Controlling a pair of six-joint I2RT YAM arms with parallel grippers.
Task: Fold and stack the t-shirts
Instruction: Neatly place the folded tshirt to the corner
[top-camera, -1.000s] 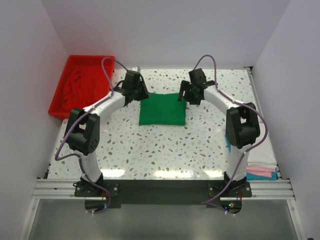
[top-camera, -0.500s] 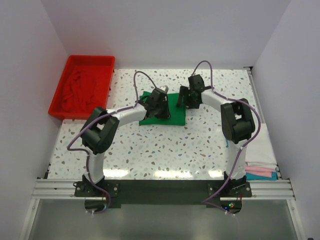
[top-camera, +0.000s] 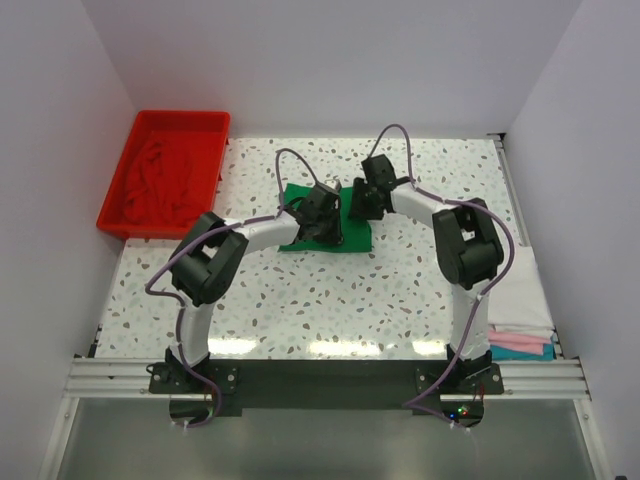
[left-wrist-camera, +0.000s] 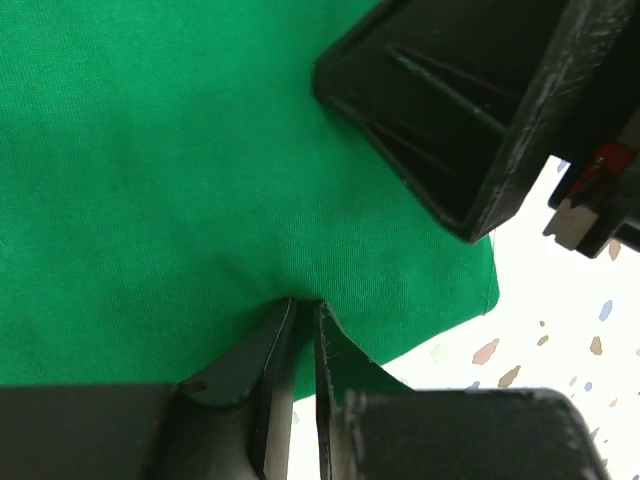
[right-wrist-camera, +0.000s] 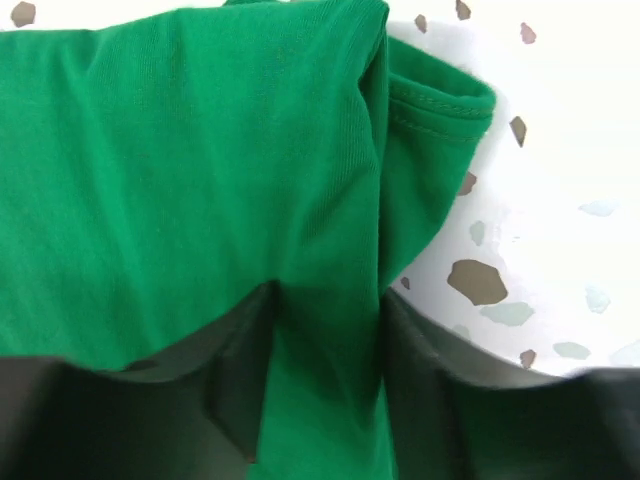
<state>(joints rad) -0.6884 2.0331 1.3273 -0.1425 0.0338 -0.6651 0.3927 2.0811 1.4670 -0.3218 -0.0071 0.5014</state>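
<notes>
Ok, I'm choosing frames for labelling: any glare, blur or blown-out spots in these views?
Top external: sharp and evenly lit, with glare strips along the near edge of the table. Left wrist: shirt clear, table blown out to white at the right. Right wrist: weave crisp, fingers dark and soft.

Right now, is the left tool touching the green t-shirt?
Touching. The left wrist view shows the left tool nearly shut, its tips pinching a pucker of the green t-shirt near the cloth's edge.

Left gripper (top-camera: 324, 222) and right gripper (top-camera: 361, 204) crowd together over green t-shirt (top-camera: 352, 238). Near tabletop (top-camera: 330, 300) open; red tray (top-camera: 180, 115) blocks far-left.
</notes>
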